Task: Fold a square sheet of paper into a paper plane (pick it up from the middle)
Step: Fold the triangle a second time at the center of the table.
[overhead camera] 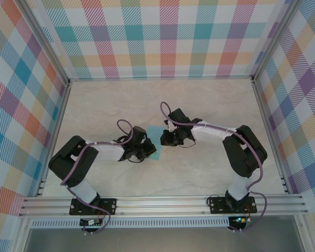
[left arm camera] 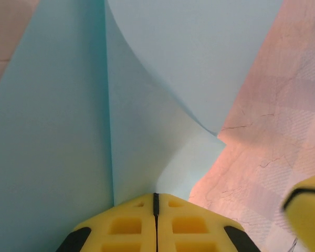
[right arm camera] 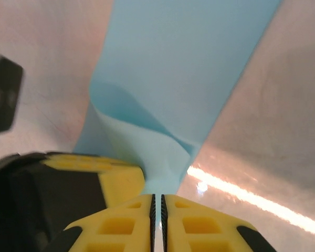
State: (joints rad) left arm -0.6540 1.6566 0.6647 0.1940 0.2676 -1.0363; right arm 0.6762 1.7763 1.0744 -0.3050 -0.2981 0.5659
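While only the left gripper holds the square sheet of paper (overhead camera: 154,153) near the middle of the tabletop (overhead camera: 210,105), a little toward its near edge, you are working with very little margin. The left gripper (left arm camera: 156,197) has its fingers pressed together on the paper, and a sharp ridge runs up from that pinch. The right gripper (right arm camera: 157,198) is nearly closed, with nothing caught between its pads. From the left gripper's hold the sheet rises off the surface in a soft, uncreased curl.

Points of risk, as judged from this position:
- Tearing. Thin paper pinched at one point could rip if you jerk the left arm or twist its wrist.
- Skewed crease. The curl is not aligned with any edge you can confirm; pressing it flat now may set a crooked fold that spoils the plane.
- Slip. A pinch this narrow may let the sheet slide out if you lift quickly.
- Collision. The left wrist view shows the right gripper's finger just beside the paper, so small inward moves could make the fingers knock together.
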